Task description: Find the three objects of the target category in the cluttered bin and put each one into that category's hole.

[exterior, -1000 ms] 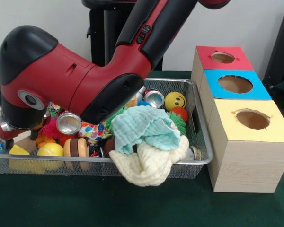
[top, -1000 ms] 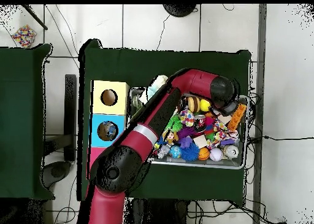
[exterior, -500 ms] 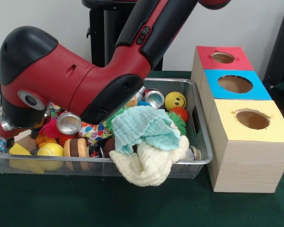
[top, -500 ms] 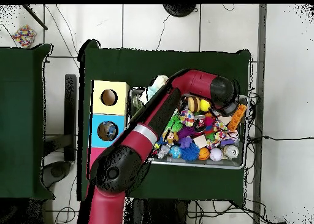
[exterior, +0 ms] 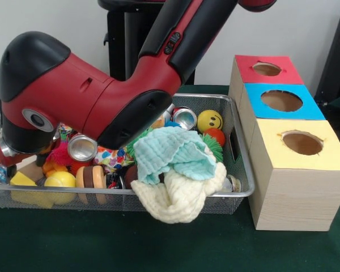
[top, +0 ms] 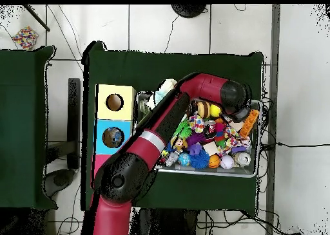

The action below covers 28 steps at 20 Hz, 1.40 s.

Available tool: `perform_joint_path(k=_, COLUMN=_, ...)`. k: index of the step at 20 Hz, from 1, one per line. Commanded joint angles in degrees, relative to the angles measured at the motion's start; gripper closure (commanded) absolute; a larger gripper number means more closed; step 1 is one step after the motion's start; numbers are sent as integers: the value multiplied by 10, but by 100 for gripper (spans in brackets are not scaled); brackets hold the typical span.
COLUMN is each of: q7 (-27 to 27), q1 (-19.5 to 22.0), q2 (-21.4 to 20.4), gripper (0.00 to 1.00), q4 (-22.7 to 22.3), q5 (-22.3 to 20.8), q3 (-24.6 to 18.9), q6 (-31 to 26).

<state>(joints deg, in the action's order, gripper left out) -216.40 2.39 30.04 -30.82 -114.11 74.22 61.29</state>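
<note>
The red and black arm point(exterior: 102, 96) reaches into the wire mesh bin point(exterior: 241, 170) on the green surface point(exterior: 158, 243); its wrist end point(top: 235, 103) sits over the bin's corner, and the fingers are hidden below it, so their opening and any contact cannot be told. Nearest that wrist end lie a yellow ball point(exterior: 59, 180), a brown-and-cream toy doughnut stack point(exterior: 92, 177) and an upright silver can point(exterior: 81, 148). Farther along the bin, a mint waffle-weave cloth point(exterior: 170, 153) rests on a cream knitted cloth point(exterior: 178, 195) that hangs over the front rim. Beyond them sit a second silver can point(exterior: 185, 118) and a yellow smiley ball point(exterior: 209, 120). Farthest away, outside the bin, stand three wooden boxes with holes: yellow-topped point(exterior: 303, 144), blue-topped point(exterior: 282, 101), red-topped point(exterior: 266, 69).
</note>
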Motion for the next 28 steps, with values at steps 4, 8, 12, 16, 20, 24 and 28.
perform_joint_path(k=4, q7=9, q1=9, q2=11, gripper=0, q4=-41, q5=7, q3=-2, q6=-64)
perform_joint_path(k=8, q7=49, q1=11, q2=-7, gripper=0, q4=-58, q5=-7, q3=2, q6=-60)
perform_joint_path(k=12, q7=61, q1=8, q2=-18, gripper=0, q4=-72, q5=-17, q3=8, q6=-52)
perform_joint_path(k=16, q7=71, q1=11, q2=-18, gripper=0, q4=-81, q5=-38, q3=27, q6=-70)
perform_joint_path(k=20, q7=69, q1=9, q2=-25, gripper=0, q4=-88, q5=-33, q3=27, q6=-94)
perform_joint_path(k=24, q7=77, q1=-3, q2=-38, gripper=0, q4=-90, q5=-9, q3=-4, q6=-100)
perform_joint_path(k=28, q7=82, q1=-7, q2=-47, gripper=0, q4=-67, q5=17, q3=-40, q6=-97)
